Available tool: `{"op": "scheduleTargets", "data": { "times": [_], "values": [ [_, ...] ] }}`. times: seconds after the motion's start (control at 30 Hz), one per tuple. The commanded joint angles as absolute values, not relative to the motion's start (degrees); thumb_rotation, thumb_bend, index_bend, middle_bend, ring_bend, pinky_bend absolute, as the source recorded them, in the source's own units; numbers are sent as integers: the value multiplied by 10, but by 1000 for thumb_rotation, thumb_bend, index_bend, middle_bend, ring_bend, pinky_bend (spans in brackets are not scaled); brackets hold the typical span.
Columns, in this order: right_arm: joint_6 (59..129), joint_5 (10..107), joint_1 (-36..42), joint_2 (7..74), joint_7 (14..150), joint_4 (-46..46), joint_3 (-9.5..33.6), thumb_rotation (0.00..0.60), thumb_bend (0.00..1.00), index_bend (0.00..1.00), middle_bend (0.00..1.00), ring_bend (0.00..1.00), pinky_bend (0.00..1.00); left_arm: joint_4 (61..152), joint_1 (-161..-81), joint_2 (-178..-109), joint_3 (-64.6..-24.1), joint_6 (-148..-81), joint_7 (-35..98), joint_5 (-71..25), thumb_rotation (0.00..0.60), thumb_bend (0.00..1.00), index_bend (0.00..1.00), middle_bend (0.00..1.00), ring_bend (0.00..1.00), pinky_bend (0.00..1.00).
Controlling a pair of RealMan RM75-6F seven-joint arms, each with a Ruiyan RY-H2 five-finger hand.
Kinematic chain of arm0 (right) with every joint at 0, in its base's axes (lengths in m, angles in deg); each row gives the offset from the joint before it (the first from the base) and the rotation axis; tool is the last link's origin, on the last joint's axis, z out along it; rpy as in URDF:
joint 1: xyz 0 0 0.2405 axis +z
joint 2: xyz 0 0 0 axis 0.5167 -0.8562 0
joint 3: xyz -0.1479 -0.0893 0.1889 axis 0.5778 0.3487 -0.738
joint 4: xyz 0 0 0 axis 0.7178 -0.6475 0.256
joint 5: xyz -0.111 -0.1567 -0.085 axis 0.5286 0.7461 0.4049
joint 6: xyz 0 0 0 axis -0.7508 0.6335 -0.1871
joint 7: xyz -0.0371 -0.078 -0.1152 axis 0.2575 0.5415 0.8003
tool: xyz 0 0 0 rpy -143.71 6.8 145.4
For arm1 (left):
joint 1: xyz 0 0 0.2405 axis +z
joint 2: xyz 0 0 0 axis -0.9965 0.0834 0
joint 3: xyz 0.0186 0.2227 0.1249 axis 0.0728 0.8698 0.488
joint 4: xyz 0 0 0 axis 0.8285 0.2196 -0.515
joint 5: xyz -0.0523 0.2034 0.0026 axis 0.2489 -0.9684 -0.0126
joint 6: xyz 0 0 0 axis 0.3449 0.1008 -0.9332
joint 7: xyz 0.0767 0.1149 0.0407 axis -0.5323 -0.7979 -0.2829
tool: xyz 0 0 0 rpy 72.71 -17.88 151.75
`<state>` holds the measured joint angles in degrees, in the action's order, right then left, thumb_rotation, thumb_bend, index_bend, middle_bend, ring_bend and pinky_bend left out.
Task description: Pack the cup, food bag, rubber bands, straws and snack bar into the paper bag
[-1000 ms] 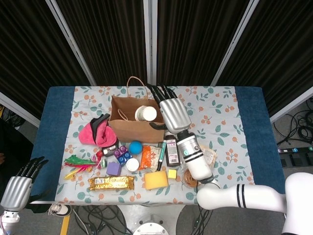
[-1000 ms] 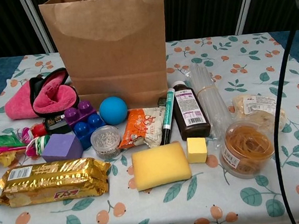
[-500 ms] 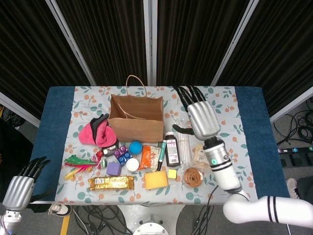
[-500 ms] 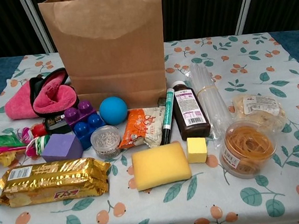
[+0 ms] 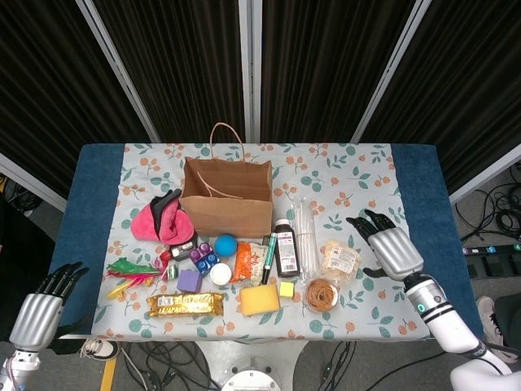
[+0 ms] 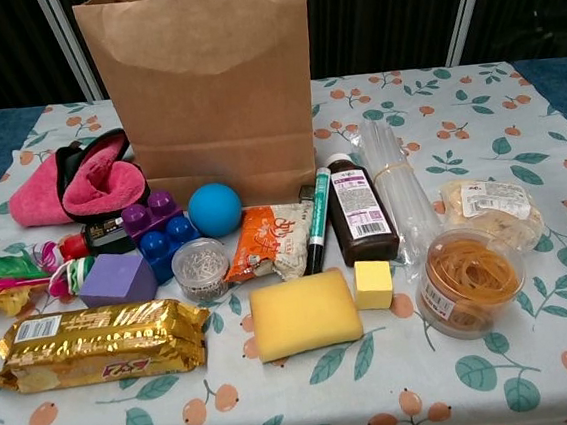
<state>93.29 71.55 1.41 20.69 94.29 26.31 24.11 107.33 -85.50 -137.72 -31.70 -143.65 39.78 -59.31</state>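
The counter point(image 5: 98, 187), draped in floral cloth before dark curtains point(image 5: 326, 65), is being occupied mid-frame by the paper bag point(image 5: 226, 199). Both the right hand point(image 5: 391, 251) and left hand point(image 5: 39, 314) are being kept wide, empty.

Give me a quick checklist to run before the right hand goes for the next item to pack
1. Right hand holds nothing, fingers apart: ok.
2. Paper bag upright with mouth open: ok.
3. Food bag beside the right hand, nothing on top of it: ok.
4. Tub of rubber bands upright on the table: ok; lid on or off: cannot tell.
5. Straws lying free beside the brown bottle: ok.
6. Left hand off the table, out of the way: ok.
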Motion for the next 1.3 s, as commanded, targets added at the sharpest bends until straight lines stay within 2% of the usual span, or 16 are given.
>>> {"op": "scheduleTargets", "data": {
  "times": [0.03,0.27,1.03,1.17,1.23,1.3],
  "values": [
    [893,744,-8,241,894,200,270,600,0,97,124,27,130,1076,-855,-1375,-318,-1436,399,-591,600,86,217,227,153,245],
    [855,739,-7,260,895,165,273,600,0,86,86,0,87,1078,-853,-1370,-320,-1438,401,-587,600,86,217,227,153,245],
    [818,678,11,383,937,79,214,600,0,87,108,0,87,1049,-853,-1384,-323,-1453,414,-595,600,86,217,227,153,244],
    [828,677,12,402,945,64,205,600,10,196,181,64,150,1044,-854,-1386,-320,-1450,416,-598,600,87,217,227,153,244],
    [829,670,13,410,953,59,201,600,52,309,262,156,253,1044,-855,-1386,-320,-1449,418,-596,600,86,217,227,153,244],
    [825,665,15,414,960,57,200,600,84,380,312,218,324,1043,-855,-1387,-320,-1449,420,-594,600,86,217,227,153,244]
  ]
}}
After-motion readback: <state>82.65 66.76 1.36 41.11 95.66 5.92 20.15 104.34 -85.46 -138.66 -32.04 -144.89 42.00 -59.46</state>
